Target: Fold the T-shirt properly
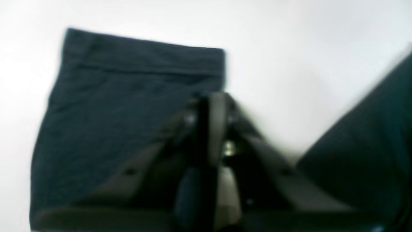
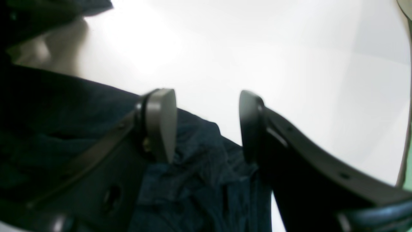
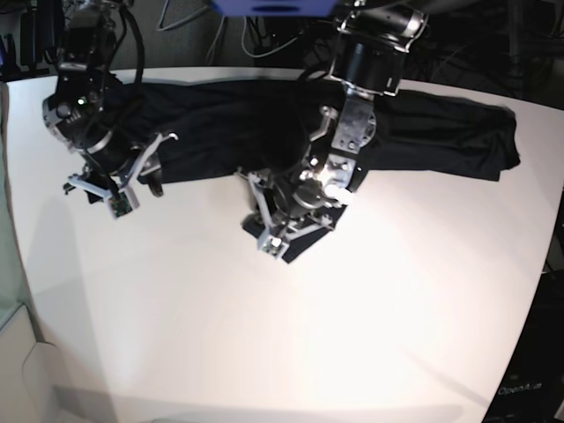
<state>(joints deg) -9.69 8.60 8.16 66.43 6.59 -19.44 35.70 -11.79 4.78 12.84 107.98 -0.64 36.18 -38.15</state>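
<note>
The dark T-shirt (image 3: pixel 441 132) lies stretched along the far side of the white table (image 3: pixel 352 335). One sleeve runs forward to the middle. Its flat cuff end (image 1: pixel 128 96) fills the left wrist view, which is blurred. My left gripper (image 1: pixel 214 100) is shut, its tips pressed together at that cuff's right edge. In the base view the left gripper (image 3: pixel 267 236) is down on the sleeve end. My right gripper (image 2: pixel 207 122) is open, its two fingers either side of bunched cloth (image 2: pixel 199 167) at the shirt's left end. Nothing is pinched between them. The right gripper (image 3: pixel 132 176) sits at the left.
Cables and dark equipment (image 3: pixel 247 18) crowd the space behind the table's far edge. The table's curved right edge (image 3: pixel 538 291) borders a dark floor area. Bare white tabletop spans the near half.
</note>
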